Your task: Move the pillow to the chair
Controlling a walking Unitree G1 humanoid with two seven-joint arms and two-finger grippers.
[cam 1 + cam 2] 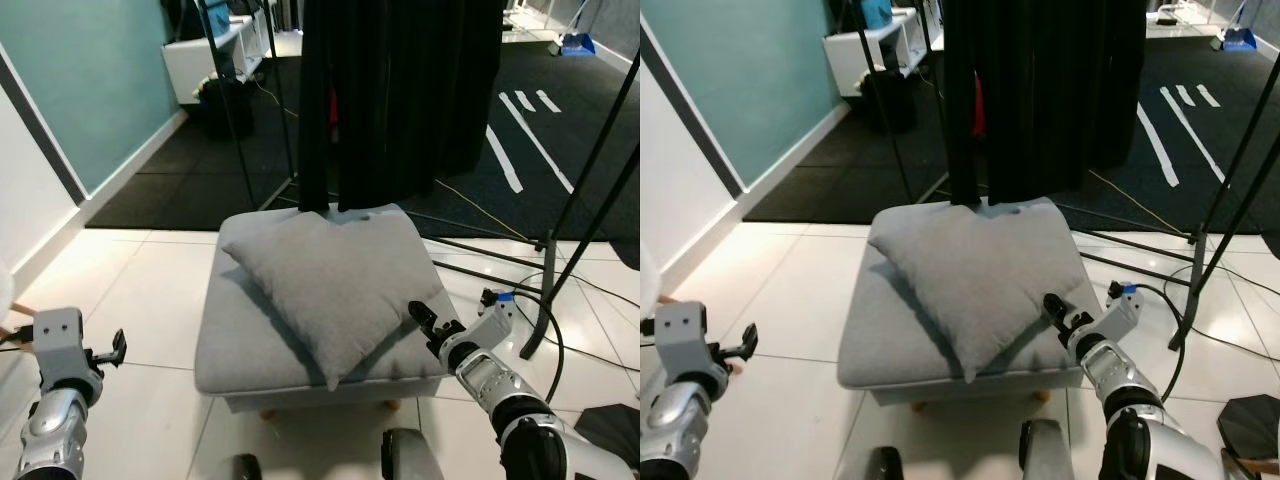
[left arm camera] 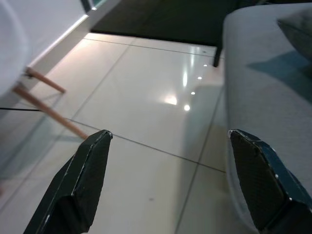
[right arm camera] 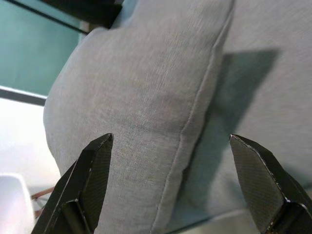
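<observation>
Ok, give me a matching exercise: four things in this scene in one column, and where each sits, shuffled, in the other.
1. pillow
2. right pincer
3. left pincer
4. black curtain

A. over the white floor tiles, left of the ottoman
B. hanging behind the ottoman
C. lying on the grey ottoman
D. open at the pillow's right edge

Pairs: 1-C, 2-D, 3-A, 4-B
</observation>
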